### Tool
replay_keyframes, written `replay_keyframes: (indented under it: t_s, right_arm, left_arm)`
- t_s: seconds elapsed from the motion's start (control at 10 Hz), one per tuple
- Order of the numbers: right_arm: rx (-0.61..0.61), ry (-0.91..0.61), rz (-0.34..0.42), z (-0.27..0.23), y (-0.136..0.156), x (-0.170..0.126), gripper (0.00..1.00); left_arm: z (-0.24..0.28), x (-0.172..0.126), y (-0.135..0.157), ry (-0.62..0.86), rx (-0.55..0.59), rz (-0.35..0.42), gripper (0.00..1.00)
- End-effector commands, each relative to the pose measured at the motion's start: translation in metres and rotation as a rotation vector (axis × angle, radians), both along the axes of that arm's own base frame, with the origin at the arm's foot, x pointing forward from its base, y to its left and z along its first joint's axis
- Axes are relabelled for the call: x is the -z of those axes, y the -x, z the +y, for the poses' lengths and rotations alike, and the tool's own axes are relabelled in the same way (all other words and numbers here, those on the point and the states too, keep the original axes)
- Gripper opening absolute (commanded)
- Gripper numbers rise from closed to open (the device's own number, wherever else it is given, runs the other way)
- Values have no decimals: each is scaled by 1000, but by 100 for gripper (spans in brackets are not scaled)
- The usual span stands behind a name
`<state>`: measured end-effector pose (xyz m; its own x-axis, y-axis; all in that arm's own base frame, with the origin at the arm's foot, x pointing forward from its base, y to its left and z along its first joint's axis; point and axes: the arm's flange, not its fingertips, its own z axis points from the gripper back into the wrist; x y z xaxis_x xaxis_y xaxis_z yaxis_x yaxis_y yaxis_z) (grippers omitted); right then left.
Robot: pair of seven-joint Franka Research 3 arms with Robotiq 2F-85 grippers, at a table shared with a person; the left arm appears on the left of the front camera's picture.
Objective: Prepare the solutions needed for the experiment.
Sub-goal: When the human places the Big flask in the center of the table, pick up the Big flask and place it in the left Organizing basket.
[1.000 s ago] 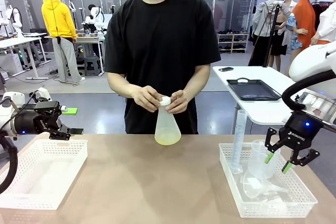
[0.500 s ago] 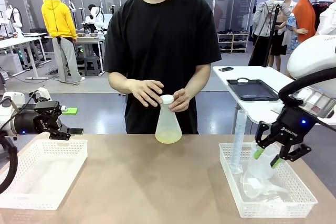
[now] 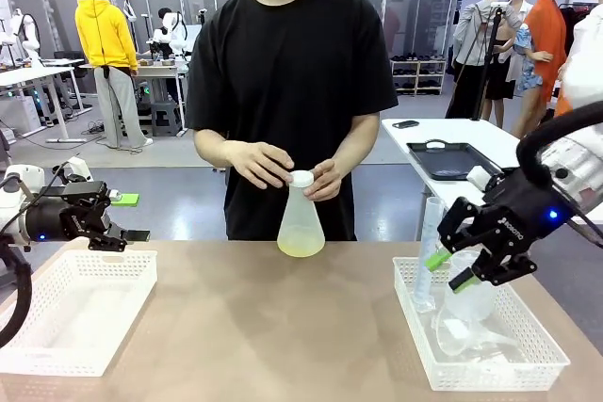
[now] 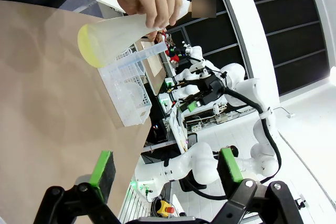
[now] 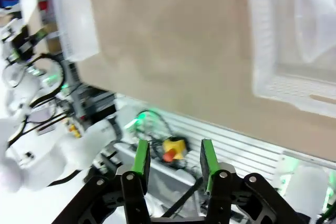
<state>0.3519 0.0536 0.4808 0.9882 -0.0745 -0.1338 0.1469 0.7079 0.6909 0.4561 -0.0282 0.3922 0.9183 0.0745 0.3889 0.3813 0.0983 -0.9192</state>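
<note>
Front view: right gripper [image 3: 448, 269], half-open, empty, has been swung above the basket [image 3: 490, 374]; pickup judged next. Left gripper [image 4: 165, 165] wide open, empty.

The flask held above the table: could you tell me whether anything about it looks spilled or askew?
Nothing stands out: the flask is held upright above the table, capped, the yellow-green liquid lying level in its base, and no spill shows around it.
</note>
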Motion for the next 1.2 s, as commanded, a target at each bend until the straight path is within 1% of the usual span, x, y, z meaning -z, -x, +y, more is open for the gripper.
replay_keyframes:
  t_s: [0.0,0.1,0.2,0.3,0.4,0.5,0.7,0.8,1.1]
  right_arm:
    - [-10,-198,59,-9,-18,4,50]
    - [-12,-285,94,-14,-29,4,50]
    - [-30,-376,74,-21,-40,3,50]
    - [-50,-442,73,-27,-51,4,50]
    - [-23,-451,45,-30,-57,5,50]
    - [-26,-484,25,-32,-57,7,50]
    - [53,-552,-40,-37,-60,7,50]
    - [68,-573,-56,-37,-62,9,50]
    - [122,-602,-65,-37,-63,16,50]
  left_arm:
    - [0,-1,0,1,-2,-20,100]
    - [0,-1,0,1,-2,-20,100]
    - [0,-1,0,1,-2,-20,100]
    - [0,-1,0,1,-2,-20,100]
    - [0,-1,0,1,-2,-20,100]
    - [0,-1,0,1,-2,-20,100]
    - [0,-1,0,1,-2,-20,100]
    - [0,-1,0,1,-2,-20,100]
    - [0,-1,0,1,-2,-20,100]
